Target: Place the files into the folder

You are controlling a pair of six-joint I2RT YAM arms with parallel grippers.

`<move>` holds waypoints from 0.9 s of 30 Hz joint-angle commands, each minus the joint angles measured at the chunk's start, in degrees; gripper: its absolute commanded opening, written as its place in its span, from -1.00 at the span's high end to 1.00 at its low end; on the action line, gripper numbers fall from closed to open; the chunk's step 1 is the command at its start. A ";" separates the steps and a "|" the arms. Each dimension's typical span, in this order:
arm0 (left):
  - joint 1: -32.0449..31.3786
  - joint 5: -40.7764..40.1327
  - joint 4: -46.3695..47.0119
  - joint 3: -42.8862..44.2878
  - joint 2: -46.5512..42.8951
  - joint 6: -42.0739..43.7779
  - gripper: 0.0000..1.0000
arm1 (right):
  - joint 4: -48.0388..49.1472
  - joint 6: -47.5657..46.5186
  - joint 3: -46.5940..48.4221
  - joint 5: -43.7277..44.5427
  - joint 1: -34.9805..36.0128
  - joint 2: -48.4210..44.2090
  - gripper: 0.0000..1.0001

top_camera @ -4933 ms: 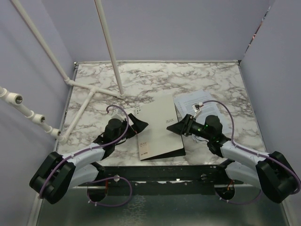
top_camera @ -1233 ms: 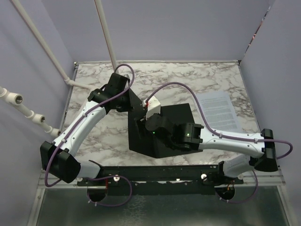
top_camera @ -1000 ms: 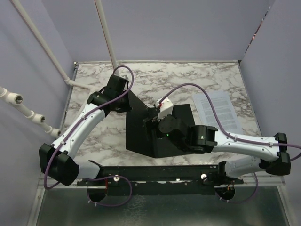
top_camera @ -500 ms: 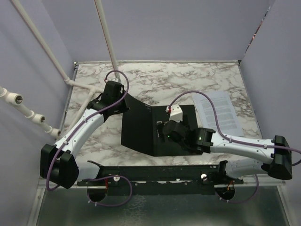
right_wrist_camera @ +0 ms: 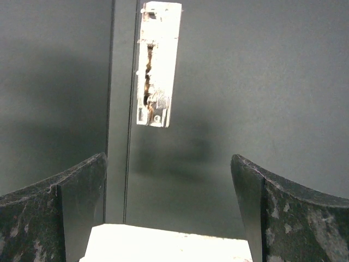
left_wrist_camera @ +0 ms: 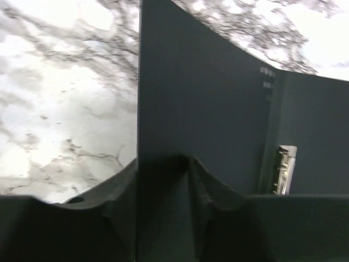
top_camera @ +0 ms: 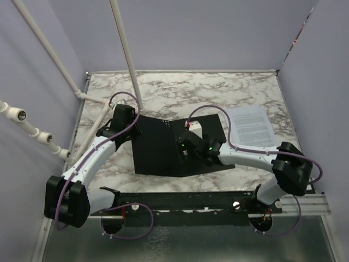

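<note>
The folder (top_camera: 155, 155) lies open on the marble table, black inside up, its silver clip (right_wrist_camera: 157, 65) beside the spine. The left cover (left_wrist_camera: 207, 109) bows up a little toward its outer edge. My left gripper (top_camera: 132, 130) sits at that outer edge; in the left wrist view its jaws (left_wrist_camera: 163, 169) stand slightly apart, with the thin cover edge between them. My right gripper (top_camera: 184, 143) hovers over the spine area with its jaws wide open (right_wrist_camera: 169, 164) and nothing between them, just short of the clip (left_wrist_camera: 284, 169). The files (top_camera: 255, 126) lie flat on the table, right of the folder.
A white pipe frame (top_camera: 128, 54) rises at the back left of the table. Lavender walls close in the sides and back. A black rail (top_camera: 180, 203) with the arm bases runs along the near edge.
My left arm has swung the cover out to the left and down, so the folder now lies open. Its jaws have parted slightly. The right gripper drew back toward the spine and opened fully.
</note>
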 commanded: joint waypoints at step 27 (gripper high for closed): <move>2.61 -1.60 -4.27 -1.65 -6.22 8.07 -0.98 | 4.44 0.20 14.46 -0.64 -5.91 20.89 -0.33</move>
